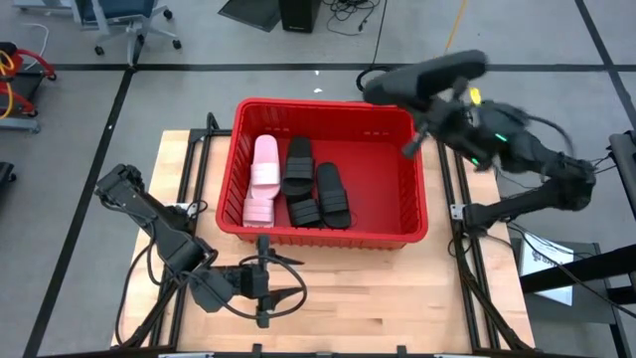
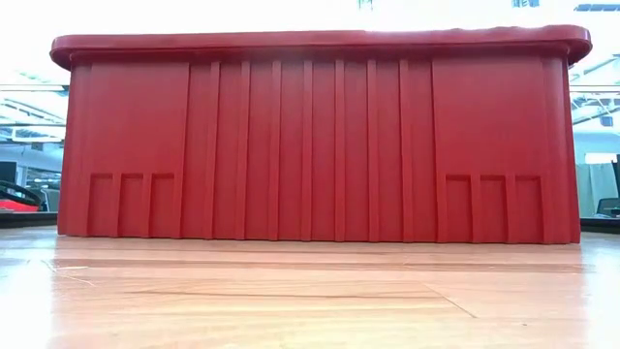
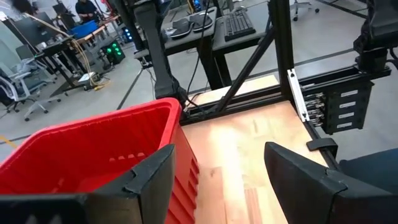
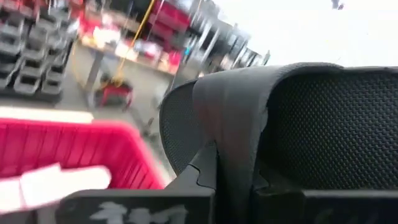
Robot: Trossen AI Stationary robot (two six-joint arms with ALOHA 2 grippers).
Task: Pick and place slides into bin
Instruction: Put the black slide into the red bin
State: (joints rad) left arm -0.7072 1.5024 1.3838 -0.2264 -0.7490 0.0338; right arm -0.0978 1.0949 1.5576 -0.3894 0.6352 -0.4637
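i have the left tool (image 1: 283, 278) released, fingers spread wide, high over the bare bench (image 1: 378, 298) just in front of the bin's near wall. it carries nothing and there's open wood all around it.

the bin (image 1: 323, 237) sits mid-bench. inside, along its left half, i count two pink slides (image 1: 261, 179) end to end by the left wall and three black slides (image 1: 316, 189) beside them, long axes running near to far. the right half of the bin floor is bare.

farthest out, the right tool (image 1: 409, 145) is clenched on a black slide (image 1: 427, 82), held high over the bin's far right corner. the slide's long axis runs roughly across the bench, sticking out past the rim. in the right wrist view the slide (image 4: 298, 130) fills the frame, with red wall below.

my read: the drop turns on bringing that slide inward and toward the near left, over the bare right half, clear of the rim.
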